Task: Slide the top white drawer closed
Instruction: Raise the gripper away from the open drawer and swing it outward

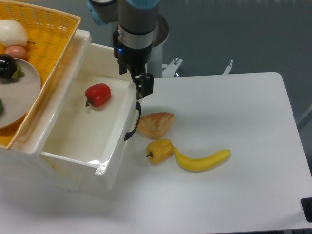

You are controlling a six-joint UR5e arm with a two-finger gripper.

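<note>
Basket (53, 46): yellow wicker, at the far left, resting on the cabinet top above the drawers. It holds a grey plate (19, 95), a white round item, a pinkish one and a dark one; these are too cropped to identify.

Top drawer (109, 161): glossy white, pulled well out toward the right, interior exposed. A red pepper (98, 94) lies inside near the back. The front panel faces right and carries a curved black handle (132, 122). A second white drawer front shows faintly beneath it, mostly hidden.

Hand (143, 84): hangs from the arm at the upper end of the drawer's front panel, just above the handle. The fingers (145, 86) have nothing held between them, though the dark parts overlap in this view and the gap cannot be judged. The fingertips sit at or just outside the front rim; contact with the panel cannot be confirmed.

Relative position: the drawer's front panel runs down and to the left from the hand, and the drawer body extends to the hand's left.

Surface (234, 170): white. Just right of the handle lies a pastry (156, 124). Below it sits a yellow pepper (161, 150), with a banana (202, 161) touching or nearly touching its right side.
</note>
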